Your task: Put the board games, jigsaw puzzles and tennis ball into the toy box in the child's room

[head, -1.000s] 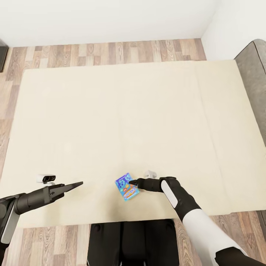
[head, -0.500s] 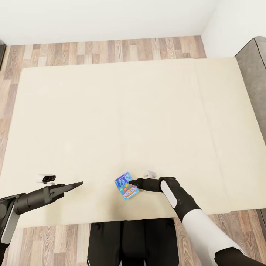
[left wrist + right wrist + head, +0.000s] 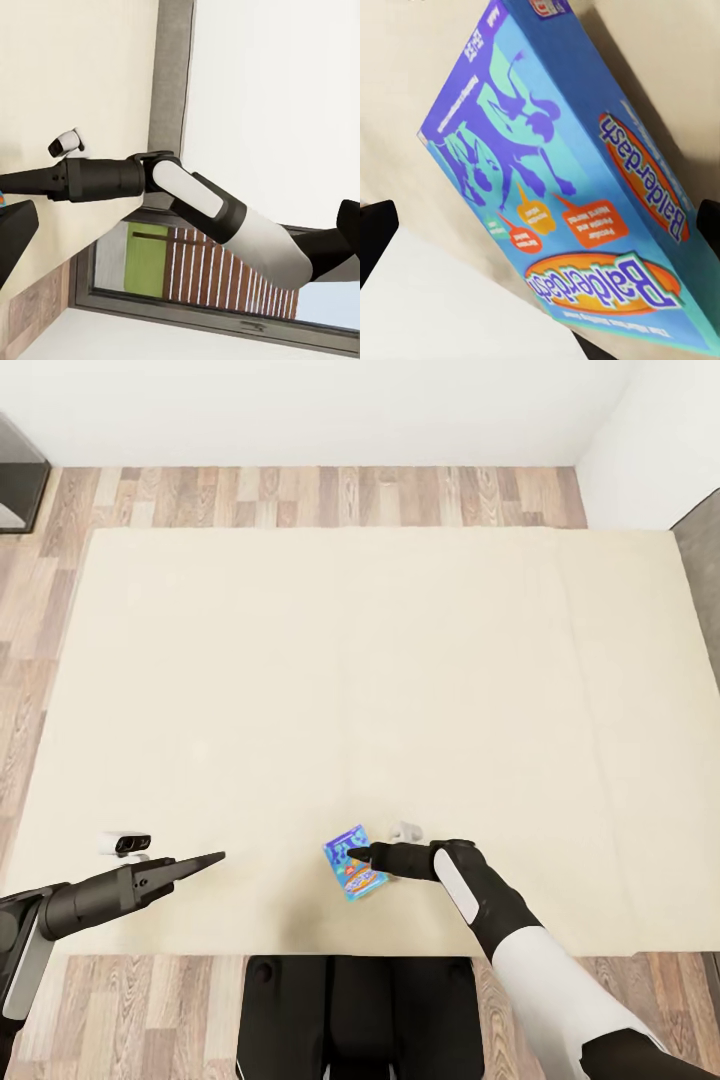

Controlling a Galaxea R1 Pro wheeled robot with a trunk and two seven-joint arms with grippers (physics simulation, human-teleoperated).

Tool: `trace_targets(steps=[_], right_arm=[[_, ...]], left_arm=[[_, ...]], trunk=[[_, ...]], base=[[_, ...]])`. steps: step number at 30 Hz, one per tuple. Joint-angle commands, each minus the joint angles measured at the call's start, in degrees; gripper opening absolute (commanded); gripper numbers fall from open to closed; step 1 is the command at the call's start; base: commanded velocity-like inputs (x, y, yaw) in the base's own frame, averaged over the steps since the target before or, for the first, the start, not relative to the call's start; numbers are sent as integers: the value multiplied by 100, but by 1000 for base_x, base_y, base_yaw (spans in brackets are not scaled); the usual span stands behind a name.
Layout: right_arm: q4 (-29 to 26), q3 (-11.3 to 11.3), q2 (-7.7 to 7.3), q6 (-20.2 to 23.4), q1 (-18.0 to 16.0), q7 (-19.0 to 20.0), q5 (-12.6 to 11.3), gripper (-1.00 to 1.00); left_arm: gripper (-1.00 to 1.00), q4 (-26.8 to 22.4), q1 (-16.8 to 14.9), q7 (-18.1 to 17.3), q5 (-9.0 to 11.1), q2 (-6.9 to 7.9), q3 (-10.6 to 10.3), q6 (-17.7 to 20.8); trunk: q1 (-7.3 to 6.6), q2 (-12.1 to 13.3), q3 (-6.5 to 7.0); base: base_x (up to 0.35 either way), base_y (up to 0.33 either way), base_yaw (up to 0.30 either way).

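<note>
On the cream bed [image 3: 300,660], near its front edge, lay a small blue board game [image 3: 354,862]; the right gripper [image 3: 362,853] was open above it; the left gripper [image 3: 205,859] looked open, empty.

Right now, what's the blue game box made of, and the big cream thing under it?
The blue game box looks like glossy printed cardboard: sharp flat edges, bright lettering. The bed looks like soft matte fabric, plain cream with faint seams, though a render leaves that unsure.
</note>
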Motion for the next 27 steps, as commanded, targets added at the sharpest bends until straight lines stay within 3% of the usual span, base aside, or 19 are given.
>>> trace_targets(steps=[1,14,27], right_arm=[[-4,-2,0,20,-1,10,-2,100],[-4,-5,-11,13,-1,16,-2,100],[-13,-5,-15,13,-1,22,-2,100]], left_arm=[[100,-1,-1,-23,-5,2,0,61],[100,-1,0,-23,-5,2,6,61],[100,-1,-1,-23,-5,9,6,61]], trunk=[[3,-9,-6],[3,-9,-11],[3,-9,-12]], base=[[0,0,19],[0,0,92],[0,0,10]])
